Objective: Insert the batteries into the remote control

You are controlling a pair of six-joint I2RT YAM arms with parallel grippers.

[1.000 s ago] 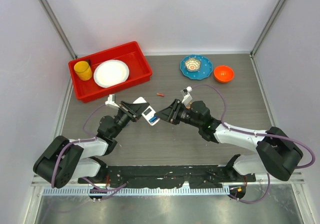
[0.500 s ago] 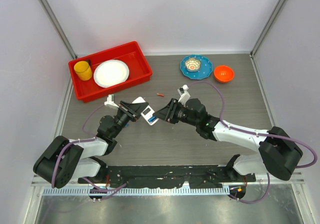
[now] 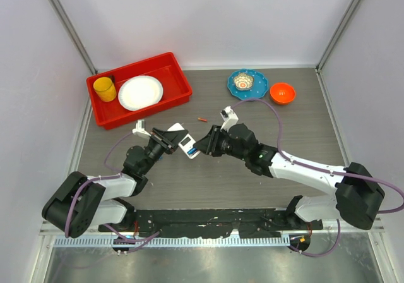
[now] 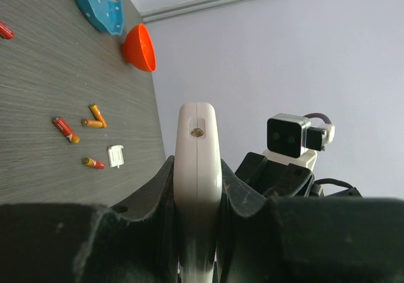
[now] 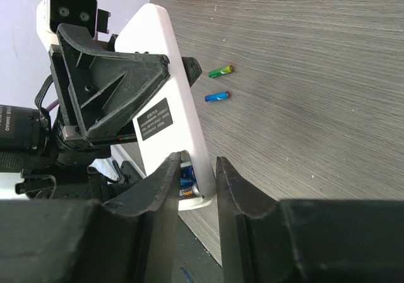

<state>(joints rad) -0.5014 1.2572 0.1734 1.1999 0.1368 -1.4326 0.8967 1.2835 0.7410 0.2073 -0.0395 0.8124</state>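
Left wrist view: my left gripper (image 4: 197,167) is clamped on the remote control (image 4: 197,198), which shows edge-on as a slim white slab with a small screw hole near its tip.
From the right wrist I see the remote's plain white back with a black label (image 5: 154,119). Its battery bay is open at the end nearest my right gripper (image 5: 197,163), and a blue battery (image 5: 185,182) lies inside. The right jaws stand a narrow gap apart, straddling that bay end, and I cannot tell whether their pads touch the casing. Beyond them, on the table (image 5: 315,74), lie a green battery (image 5: 220,72) and a second blue one (image 5: 216,96). To one side of the left jaws lie orange-red batteries (image 4: 66,129) and a small white cover piece (image 4: 116,155).
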